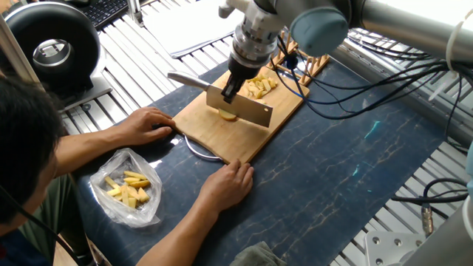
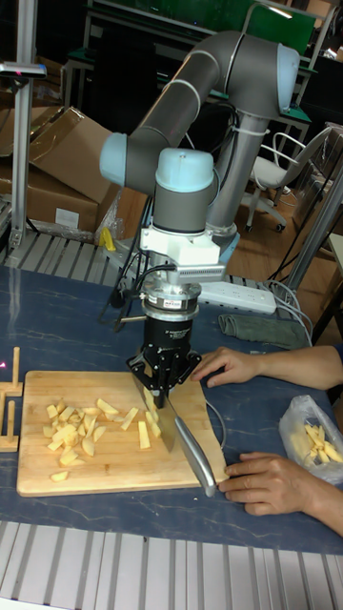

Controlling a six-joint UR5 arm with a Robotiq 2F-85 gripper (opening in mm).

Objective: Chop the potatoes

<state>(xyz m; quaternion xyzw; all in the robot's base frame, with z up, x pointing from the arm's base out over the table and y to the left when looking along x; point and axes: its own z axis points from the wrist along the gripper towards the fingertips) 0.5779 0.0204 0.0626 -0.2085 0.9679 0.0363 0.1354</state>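
My gripper (image 1: pixel 231 90) (image 2: pixel 162 389) is shut on a knife (image 1: pixel 240 108) (image 2: pixel 189 448), gripping it at the top of the blade. The wide blade stands edge-down on a wooden cutting board (image 1: pixel 207 124) (image 2: pixel 114 472), and its silver handle points toward the person. A pale yellow potato chunk (image 1: pixel 228 114) lies right under the blade, partly hidden by it. The cut potatoes (image 1: pixel 259 86) (image 2: pixel 81 427) lie in a loose pile on the board's far half, several short sticks and slices.
A person steadies the board with a left hand (image 1: pixel 148 122) (image 2: pixel 233 365) and a right hand (image 1: pixel 229 183) (image 2: pixel 272 481). A clear plastic bag of yellow pieces (image 1: pixel 129 188) (image 2: pixel 314 438) lies near them. A wooden rack (image 1: pixel 299 63) stands behind the board.
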